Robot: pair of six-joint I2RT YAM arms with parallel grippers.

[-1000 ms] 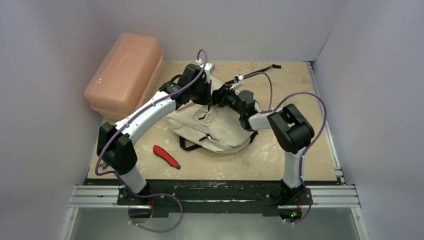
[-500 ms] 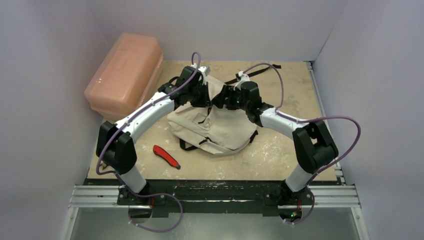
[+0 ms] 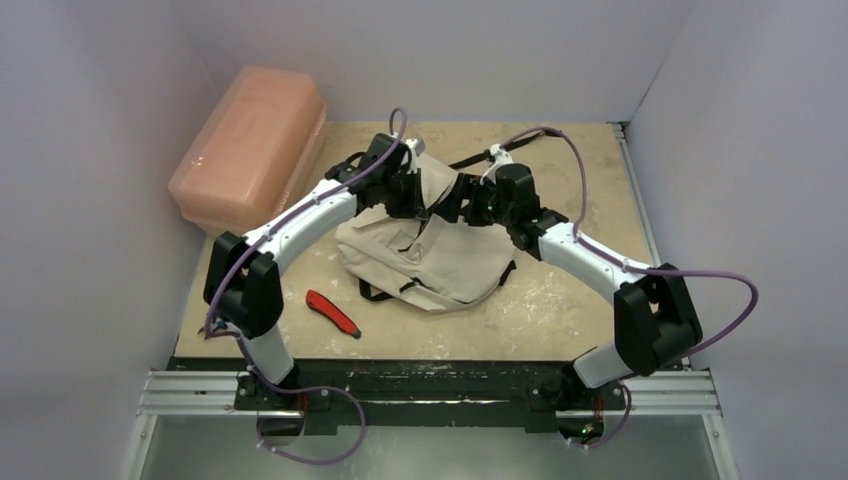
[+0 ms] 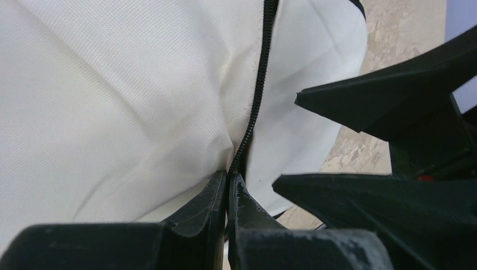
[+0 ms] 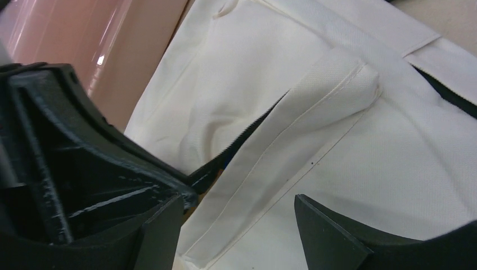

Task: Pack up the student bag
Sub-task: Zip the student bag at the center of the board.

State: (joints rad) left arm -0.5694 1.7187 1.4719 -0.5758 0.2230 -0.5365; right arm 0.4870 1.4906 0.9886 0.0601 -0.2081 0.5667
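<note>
We see the student bag [image 3: 440, 262] lying mid-bench [image 3: 590, 165], front pocket up. Our left tool [image 4: 228, 183] is pinched tight on the bag's fabric right at its black zipper [image 4: 260, 84]. Our right tool [image 5: 236, 201] is just beside it, spread wide and gripping nothing, poised over a fabric flap. A pink box [image 3: 250, 145] stands far left, and a red object [image 3: 332, 312] lies near the bag.
</note>
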